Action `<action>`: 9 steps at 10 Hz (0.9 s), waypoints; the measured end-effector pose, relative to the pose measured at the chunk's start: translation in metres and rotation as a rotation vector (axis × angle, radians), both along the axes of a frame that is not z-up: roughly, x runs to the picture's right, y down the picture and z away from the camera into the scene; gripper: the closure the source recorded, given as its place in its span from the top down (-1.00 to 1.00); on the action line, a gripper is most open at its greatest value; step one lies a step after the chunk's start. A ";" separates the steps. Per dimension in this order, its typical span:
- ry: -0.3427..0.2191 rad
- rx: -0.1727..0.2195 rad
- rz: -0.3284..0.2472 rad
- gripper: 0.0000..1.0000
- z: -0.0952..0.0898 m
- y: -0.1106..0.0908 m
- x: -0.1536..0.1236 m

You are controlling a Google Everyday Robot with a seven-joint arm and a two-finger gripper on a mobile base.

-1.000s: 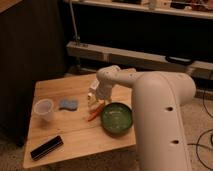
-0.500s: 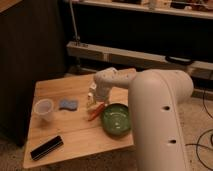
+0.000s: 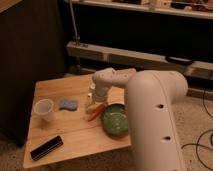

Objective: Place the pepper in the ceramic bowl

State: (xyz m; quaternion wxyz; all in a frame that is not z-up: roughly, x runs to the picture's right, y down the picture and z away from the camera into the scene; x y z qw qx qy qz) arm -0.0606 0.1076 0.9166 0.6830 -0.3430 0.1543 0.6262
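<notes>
a dim room with metal shelving at the back holds a small wooden table (image 3: 75, 132). on it stand a translucent cup (image 3: 43, 110) toward 9 o'clock, a blue sponge (image 3: 68, 104) near the middle and a flat black object (image 3: 46, 147) toward 7 o'clock. over the last second the robot's white arm has swung a little toward 9 o'clock and its wrist has settled lower over the table's middle. the pepper (image 3: 96, 113) and the ceramic bowl (image 3: 106, 125) have not shifted. that suggests the reach is closing in and the grasp has not yet begun. the gripper (image 3: 91, 104) hangs with its jaws apart and nothing between them, just above the table. the pepper lies flat on the wood at about 5 o'clock from the gripper, very near it, though contact cannot be made out. its far end reaches the bowl's rim at 10 o'clock. the bowl looks empty, so the placing is all ahead.
</notes>
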 end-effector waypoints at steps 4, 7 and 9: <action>0.017 -0.039 -0.007 -0.14 0.003 0.002 -0.002; 0.024 -0.043 -0.001 -0.74 0.001 0.000 -0.002; 0.014 -0.045 -0.005 -0.99 0.000 0.000 -0.008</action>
